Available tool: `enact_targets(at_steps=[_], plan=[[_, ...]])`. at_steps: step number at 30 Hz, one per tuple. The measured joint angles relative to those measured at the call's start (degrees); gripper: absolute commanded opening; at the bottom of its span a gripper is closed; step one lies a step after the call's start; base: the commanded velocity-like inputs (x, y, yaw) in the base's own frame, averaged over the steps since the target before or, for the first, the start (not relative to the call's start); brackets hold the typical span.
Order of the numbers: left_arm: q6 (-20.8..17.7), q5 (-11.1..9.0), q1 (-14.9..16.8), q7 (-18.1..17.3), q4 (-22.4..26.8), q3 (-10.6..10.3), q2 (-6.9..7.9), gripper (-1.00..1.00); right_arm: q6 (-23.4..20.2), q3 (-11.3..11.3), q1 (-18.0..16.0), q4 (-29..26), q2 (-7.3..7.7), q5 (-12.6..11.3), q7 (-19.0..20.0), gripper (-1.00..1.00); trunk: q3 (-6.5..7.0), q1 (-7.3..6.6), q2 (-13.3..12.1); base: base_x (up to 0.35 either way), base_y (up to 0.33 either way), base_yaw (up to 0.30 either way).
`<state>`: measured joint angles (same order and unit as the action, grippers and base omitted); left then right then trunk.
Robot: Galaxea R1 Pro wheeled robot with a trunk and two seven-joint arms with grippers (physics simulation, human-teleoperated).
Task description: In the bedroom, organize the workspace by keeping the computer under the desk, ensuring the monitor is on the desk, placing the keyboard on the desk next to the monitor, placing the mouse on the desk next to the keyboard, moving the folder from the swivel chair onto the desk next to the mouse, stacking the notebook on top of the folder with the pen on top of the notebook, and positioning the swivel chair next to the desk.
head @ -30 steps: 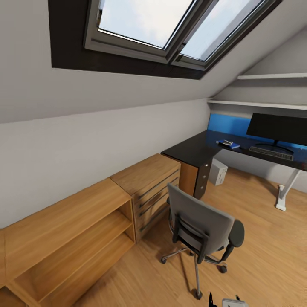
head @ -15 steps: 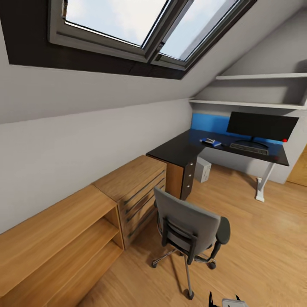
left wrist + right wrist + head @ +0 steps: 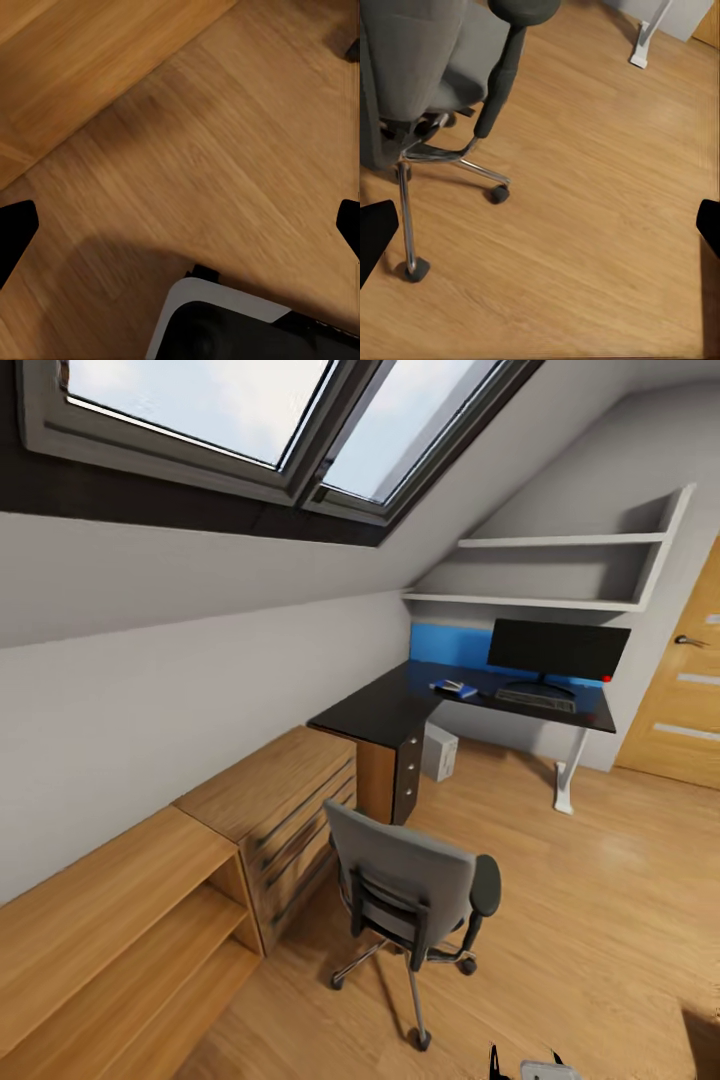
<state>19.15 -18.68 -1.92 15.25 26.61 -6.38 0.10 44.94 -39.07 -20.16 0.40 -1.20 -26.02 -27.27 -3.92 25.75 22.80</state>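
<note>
Head view: swivel chair point(image 3: 415, 888) apart from desk point(image 3: 400, 705) | both jaws spread, empty

head high; wrists face floor point(image 3: 225, 150)

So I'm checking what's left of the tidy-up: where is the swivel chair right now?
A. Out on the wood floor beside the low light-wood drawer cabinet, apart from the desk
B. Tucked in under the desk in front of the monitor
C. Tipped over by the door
A: in the head view the swivel chair stands upright on the floor next to the light-wood cabinet, well short of the black desk and monitor.
</note>
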Motion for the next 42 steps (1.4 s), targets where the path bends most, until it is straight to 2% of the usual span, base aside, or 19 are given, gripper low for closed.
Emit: enact_targets(at_steps=[24, 42], plan=[[-0.03, -0.09, 0.00, 0.01, 0.01, -0.08, 0.02, 1.00, 0.00, 0.01, 0.00, 0.00, 0.00, -0.01, 0.01, 1.00, -0.05, 0.00, 0.00, 0.000, 0.011, -0.253], [-0.03, -0.10, 0.00, 0.01, 0.01, -0.02, 0.01, 1.00, -0.02, -0.08, 0.00, -0.01, 0.00, 0.02, 0.01, 1.00, -0.42, 0.00, 0.00, 0.000, 0.253, -0.251]])
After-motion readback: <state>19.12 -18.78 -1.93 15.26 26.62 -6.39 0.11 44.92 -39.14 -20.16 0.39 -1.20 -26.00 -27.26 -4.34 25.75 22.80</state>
